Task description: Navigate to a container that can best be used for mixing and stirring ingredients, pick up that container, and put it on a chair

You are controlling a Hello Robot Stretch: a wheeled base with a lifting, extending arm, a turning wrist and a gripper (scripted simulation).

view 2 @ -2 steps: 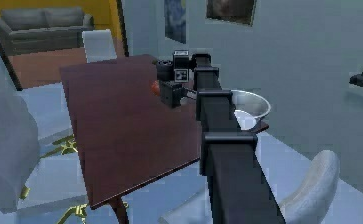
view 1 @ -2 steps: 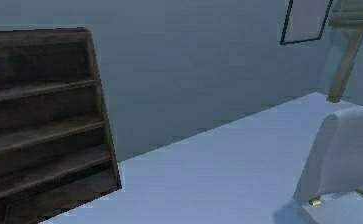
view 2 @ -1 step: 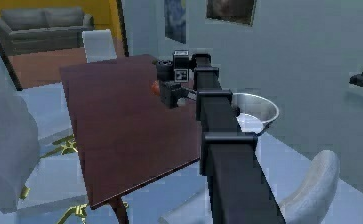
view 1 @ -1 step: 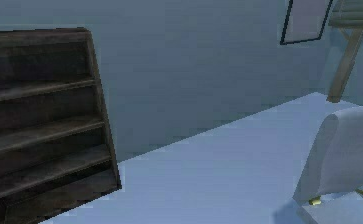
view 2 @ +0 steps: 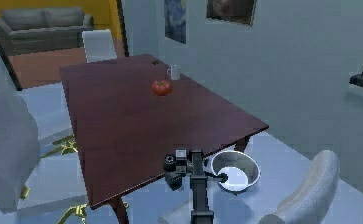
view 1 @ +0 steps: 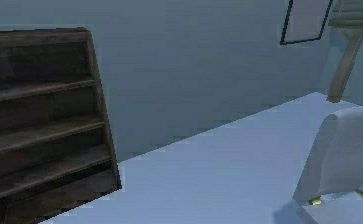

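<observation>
Outward, the arm extends; gripper near bowl by table.

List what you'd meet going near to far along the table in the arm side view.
bowl → red round fruit → mug → white chair → grey sofa

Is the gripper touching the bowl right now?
Cannot tell. In the arm side view the bowl shows right beside the arm's end and the gripper, overlapping them, so neither contact nor a gap is plain.
</observation>
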